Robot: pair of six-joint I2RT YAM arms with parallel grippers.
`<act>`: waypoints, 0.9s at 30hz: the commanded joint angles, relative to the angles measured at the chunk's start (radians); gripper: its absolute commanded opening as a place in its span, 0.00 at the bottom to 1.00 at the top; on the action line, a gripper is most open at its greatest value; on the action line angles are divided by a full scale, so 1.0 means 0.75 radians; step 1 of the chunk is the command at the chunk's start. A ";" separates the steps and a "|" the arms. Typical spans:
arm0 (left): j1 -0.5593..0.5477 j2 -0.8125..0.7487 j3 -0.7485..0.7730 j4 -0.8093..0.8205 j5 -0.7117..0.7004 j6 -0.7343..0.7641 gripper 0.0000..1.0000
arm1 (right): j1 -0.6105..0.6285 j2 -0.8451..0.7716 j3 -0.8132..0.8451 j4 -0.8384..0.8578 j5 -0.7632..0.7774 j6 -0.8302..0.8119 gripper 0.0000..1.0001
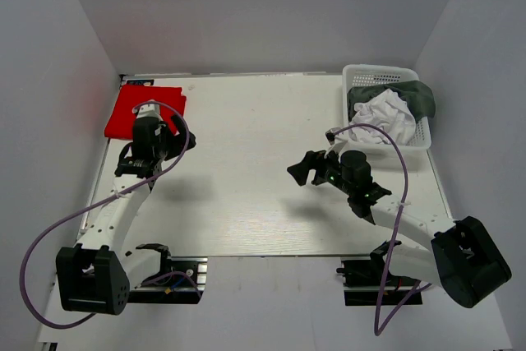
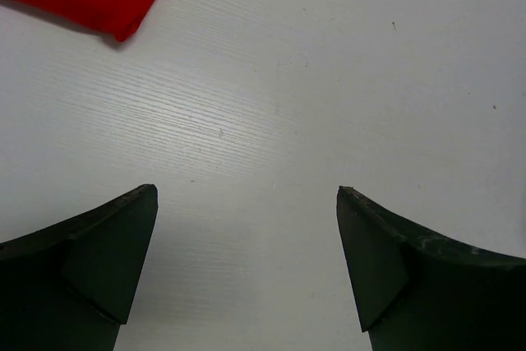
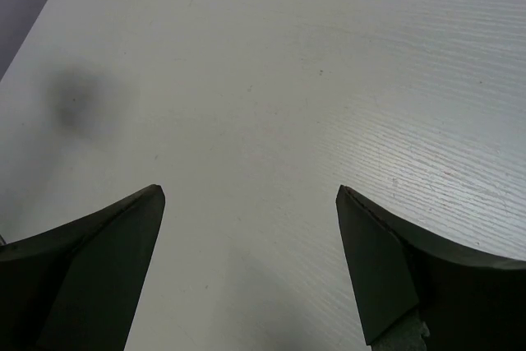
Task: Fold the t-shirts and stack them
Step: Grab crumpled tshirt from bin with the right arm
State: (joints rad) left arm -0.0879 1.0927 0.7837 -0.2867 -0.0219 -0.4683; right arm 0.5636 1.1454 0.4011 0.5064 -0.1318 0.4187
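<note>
The left fingers (image 2: 82, 269) and right fingers (image 3: 82, 277) are held spread and empty above the surface (image 1: 246, 203). The red t-shirt (image 1: 144, 111) is laid folded far left. The white t-shirt (image 1: 386, 117) and grey-green t-shirt (image 1: 423, 100) are tangled in the basket (image 1: 374, 69), so both may be dragged out together.

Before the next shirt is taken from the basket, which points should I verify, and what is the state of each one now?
1. Left gripper open and holding nothing: ok.
2. Right gripper open and holding nothing: ok.
3. Red t-shirt folded flat at the far left corner: ok.
4. White t-shirt and grey-green t-shirt folded: not ok, both lie crumpled in the basket.
5. Folding space on the table between the grippers: ok, nothing lies there.
6. White t-shirt free of the grey-green one: cannot tell, they overlap.
</note>
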 commanded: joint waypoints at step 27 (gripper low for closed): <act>-0.003 -0.009 -0.004 0.016 -0.003 -0.002 1.00 | -0.277 0.227 0.808 -0.728 0.607 -0.037 0.91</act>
State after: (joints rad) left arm -0.0879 1.0893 0.7822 -0.2832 -0.0219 -0.4702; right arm 0.4240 1.2884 0.8871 0.1101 0.2031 0.4000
